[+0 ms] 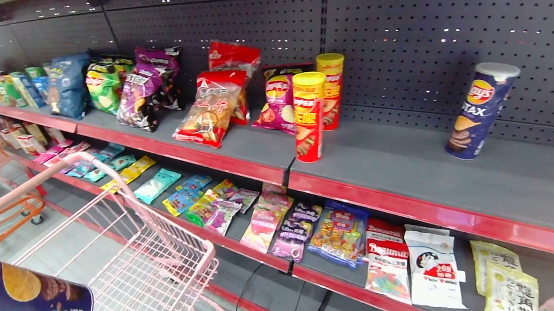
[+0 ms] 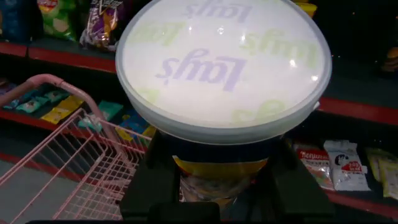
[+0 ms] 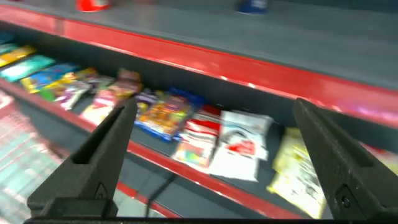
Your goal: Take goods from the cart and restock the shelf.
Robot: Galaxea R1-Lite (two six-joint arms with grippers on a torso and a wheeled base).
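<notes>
Left tool [image 2: 217, 193] is clenched on the body of a blue chip can [image 1: 27, 308], fingers on either side just under its white lid [image 2: 224, 62]. In the head view the can hangs at the near left, beside the pink cart [image 1: 133, 275], and looks laid over rather than upright; the exact tilt is not clear. Right tool [image 3: 214, 174] is released, jaws wide apart with nothing between them, facing the lower shelf of small packets [image 1: 337, 230]. Judged step: carry the held can up to the upper shelf [image 1: 407, 175] and stand it there. The best target appears to be the bare grey stretch between the two red cans [image 1: 309, 116] and the matching blue can [image 1: 481, 110] standing far right; setting it just beside that blue can would keep like goods together. To do it well: lift high enough to pass over the cart rim and the shelf's red front edge [image 1: 409, 207] before moving in. Turn the can upright, lid up, while it is in open air, not over the shelf. Approach from the front, clear of the red cans, since a tall can will tip at a light knock. Lower until the base sits flat, well back from the edge, then let go and draw straight back. The grip sits high on the can, so the base may swing; move slowly.
</notes>
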